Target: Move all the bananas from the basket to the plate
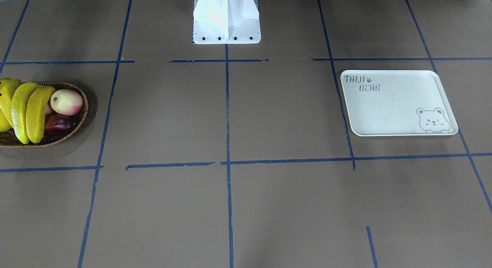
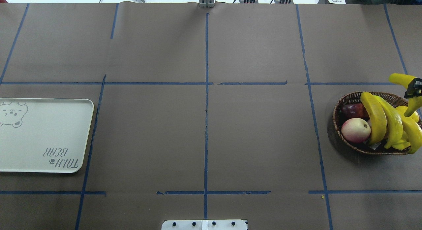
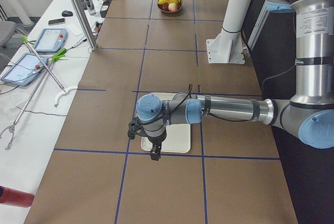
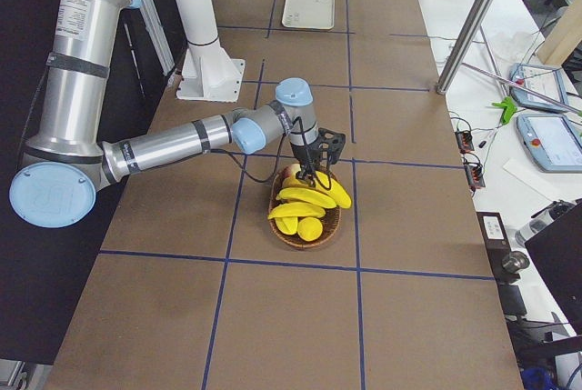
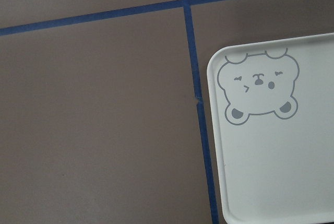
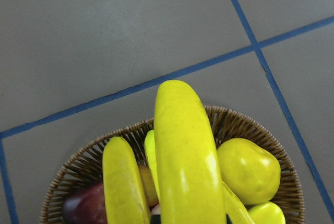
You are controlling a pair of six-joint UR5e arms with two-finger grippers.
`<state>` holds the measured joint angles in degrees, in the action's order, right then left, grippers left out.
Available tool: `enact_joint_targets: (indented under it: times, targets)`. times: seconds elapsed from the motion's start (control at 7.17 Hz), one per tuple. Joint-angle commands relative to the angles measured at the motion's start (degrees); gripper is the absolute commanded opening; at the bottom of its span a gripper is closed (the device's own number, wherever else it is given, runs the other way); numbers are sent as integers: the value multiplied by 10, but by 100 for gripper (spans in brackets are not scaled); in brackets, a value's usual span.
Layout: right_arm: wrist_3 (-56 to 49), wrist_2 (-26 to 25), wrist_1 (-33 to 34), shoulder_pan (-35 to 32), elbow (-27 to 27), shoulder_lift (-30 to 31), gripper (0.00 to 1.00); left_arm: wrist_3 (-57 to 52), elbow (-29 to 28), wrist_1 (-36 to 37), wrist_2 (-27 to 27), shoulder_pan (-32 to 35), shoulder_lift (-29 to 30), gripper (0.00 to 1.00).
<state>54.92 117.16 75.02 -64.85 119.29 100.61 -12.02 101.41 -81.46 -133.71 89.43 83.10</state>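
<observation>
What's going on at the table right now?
The right gripper has its jaws shut on one banana, held just above the basket. The other bananas lie in the basket with other fruit. The plate across the table is bare. The left gripper hangs over the plate's edge; whether its jaws are open can't be judged from here.

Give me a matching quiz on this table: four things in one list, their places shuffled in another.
1 off-white bear-printed rectangular tray
2 brown woven wicker basket
3 pink-and-cream round fruit
4 dark red fruit

A in the basket, farther from the robot
B robot's left side, nothing on it
C robot's right side, holding fruit
D in the basket, nearer the robot

Pairs: 1-B, 2-C, 3-D, 4-A
</observation>
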Motion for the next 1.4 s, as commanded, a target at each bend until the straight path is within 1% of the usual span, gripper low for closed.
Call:
enact_joint_targets:
  times: [0.0,0.14,0.28,0.42,0.56,0.7,0.84,0.98,1.12,1.26]
  targets:
    - [-15,14,-6,14,4,-59,0,2,24,-3,-7,-7,8,100]
    - [-23,17,-11,33,3,-79,0,2,50,-27,-16,-8,12,100]
    - [-12,18,-32,63,-3,-108,1,2,47,-76,-14,-8,21,100]
    - [-11,18,-65,96,-13,-113,0,21,33,-103,-26,-21,58,100]
    - [1,18,-144,119,-35,-122,0,142,36,-111,-68,-66,66,100]
    - [87,18,-235,147,-49,-125,0,284,44,-154,-74,-96,77,100]
    - [184,13,-308,179,-65,-154,0,406,44,-204,-85,-106,99,100]
    - [226,6,-326,197,-69,-177,0,520,53,-236,-117,-145,128,100]
    - [243,-51,-327,233,-67,-200,0,629,89,-280,-120,-192,133,100]
    - [267,-142,-327,288,-64,-220,0,716,93,-308,-120,-233,164,100]
